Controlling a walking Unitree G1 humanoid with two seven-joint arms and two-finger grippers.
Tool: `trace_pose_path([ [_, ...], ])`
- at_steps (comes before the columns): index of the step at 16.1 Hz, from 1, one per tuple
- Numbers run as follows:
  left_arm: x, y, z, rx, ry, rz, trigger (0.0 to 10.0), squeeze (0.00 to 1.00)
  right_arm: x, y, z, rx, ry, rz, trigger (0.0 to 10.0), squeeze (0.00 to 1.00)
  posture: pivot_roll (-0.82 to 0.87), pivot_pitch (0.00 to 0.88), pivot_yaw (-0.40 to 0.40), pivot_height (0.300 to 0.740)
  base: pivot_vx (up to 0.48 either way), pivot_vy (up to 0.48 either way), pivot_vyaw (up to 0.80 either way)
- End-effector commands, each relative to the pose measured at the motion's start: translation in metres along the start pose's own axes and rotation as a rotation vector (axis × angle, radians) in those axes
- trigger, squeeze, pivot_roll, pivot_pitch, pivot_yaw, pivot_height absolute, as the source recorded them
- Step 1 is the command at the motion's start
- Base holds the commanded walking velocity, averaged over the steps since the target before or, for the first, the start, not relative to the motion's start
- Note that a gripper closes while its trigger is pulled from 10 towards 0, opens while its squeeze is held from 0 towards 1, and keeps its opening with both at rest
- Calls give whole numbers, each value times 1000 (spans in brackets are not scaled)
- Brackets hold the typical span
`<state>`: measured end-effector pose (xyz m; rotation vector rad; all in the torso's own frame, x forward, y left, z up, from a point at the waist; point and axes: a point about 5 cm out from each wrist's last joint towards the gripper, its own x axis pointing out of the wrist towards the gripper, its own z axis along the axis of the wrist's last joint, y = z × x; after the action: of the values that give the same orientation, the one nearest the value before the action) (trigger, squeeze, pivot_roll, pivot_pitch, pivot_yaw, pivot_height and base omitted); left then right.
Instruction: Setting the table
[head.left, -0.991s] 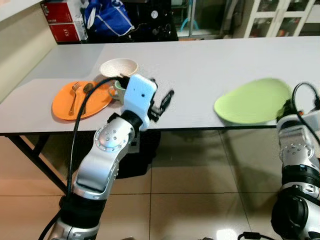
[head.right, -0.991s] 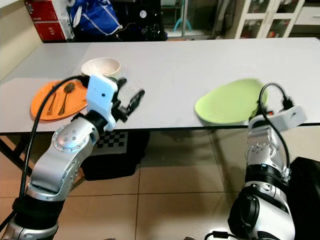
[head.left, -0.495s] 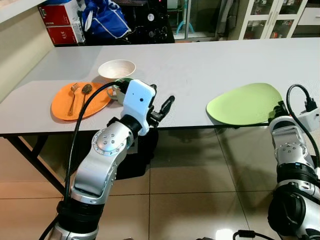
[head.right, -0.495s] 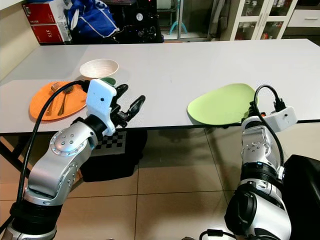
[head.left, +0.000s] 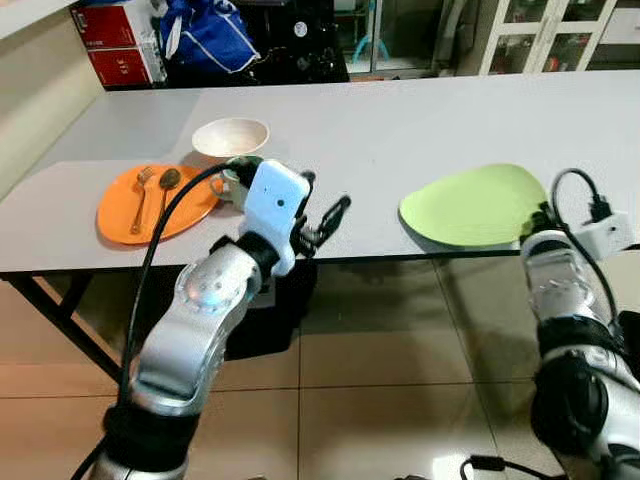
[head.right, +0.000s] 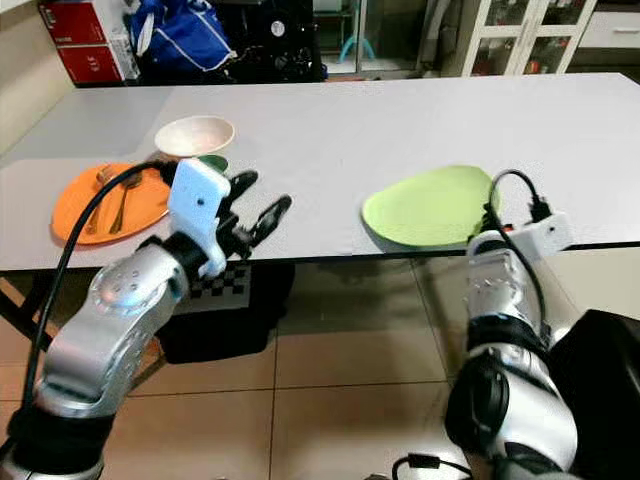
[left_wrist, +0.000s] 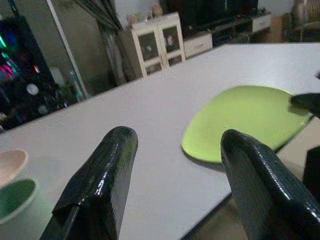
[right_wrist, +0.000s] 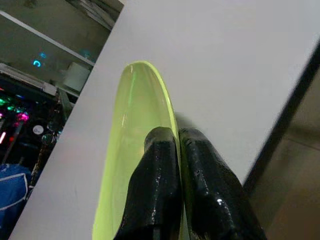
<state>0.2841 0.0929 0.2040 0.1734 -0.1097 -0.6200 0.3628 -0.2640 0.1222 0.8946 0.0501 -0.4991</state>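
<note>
Your grey table (head.left: 400, 120) spans the head views, near edge facing the robot, tiled floor (head.left: 400, 400) below it.

Green plate (head.left: 478, 205): lies near the table's front edge, toward the robot's right, its near rim about at the edge. Right gripper (right_wrist: 172, 145) is at that near rim. In the right wrist view you see the two black fingers (right_wrist: 155, 185) pressed close together with the plate's thin rim pinched between them, so the plate is gripped edge-on.

Orange plate (head.left: 150, 205): sits well apart, toward the left end of the table. A fork (head.left: 139, 195) and a spoon (head.left: 166, 184) lie side by side on it.

Cream bowl (head.left: 231, 137): behind the orange plate, just beside it, farther from the robot.

Green cup (left_wrist: 15, 200): between the bowl and the left wrist housing, mostly hidden in the head views; its rim shows in the left wrist view next to the bowl's edge.

Left gripper (left_wrist: 175, 145): held above the front edge of the table, near the cup, pointing across toward the green plate. Its fingers (left_wrist: 105, 170) stand wide apart, nothing between them.

Background: a blue bag (head.left: 210, 35) and red boxes (head.left: 115, 40) past the far left corner; white glass-door cabinets (head.left: 560, 35) to the far right.
</note>
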Motion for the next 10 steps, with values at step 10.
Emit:
trace_pose_path([
  [10,-36,11,15,8,52,-50,10000,0,8,19,9,61,-68,-79,10000,0,162,93,95,740,0,0,0],
])
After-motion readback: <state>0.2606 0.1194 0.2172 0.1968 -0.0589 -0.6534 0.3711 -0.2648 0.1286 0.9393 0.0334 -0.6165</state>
